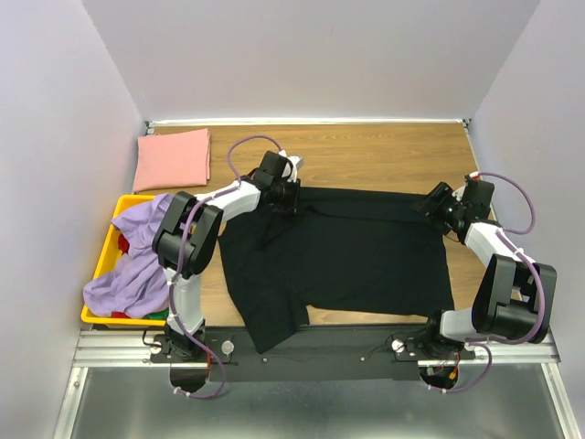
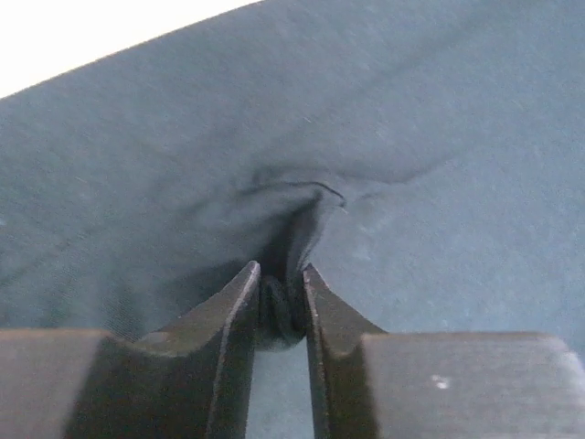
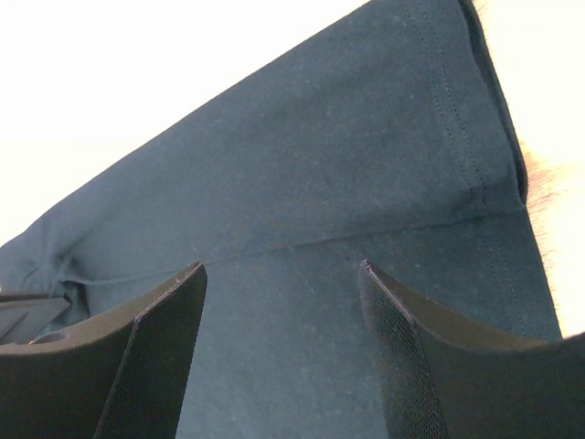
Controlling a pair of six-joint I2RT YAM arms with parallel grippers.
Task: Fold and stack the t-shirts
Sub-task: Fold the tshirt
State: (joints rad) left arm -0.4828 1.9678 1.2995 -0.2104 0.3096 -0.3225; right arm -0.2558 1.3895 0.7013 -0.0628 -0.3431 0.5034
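Note:
The black t-shirt (image 1: 338, 256) lies spread on the wooden table, one sleeve hanging over the near edge. My left gripper (image 1: 280, 197) is near its far edge, shut on a pinched fold of the black cloth (image 2: 281, 306). My right gripper (image 1: 437, 208) is at the shirt's far right corner, open over flat black cloth (image 3: 283, 302) and holding nothing. The dusty pink t-shirt (image 1: 174, 158) lies folded at the far left of the table. The lavender purple t-shirt (image 1: 132, 270) is draped over the yellow crate.
The yellow crate (image 1: 107, 251) stands at the left edge of the table and holds more coloured cloth. White walls enclose the table on three sides. A metal rail (image 1: 315, 347) runs along the near edge at the arm bases.

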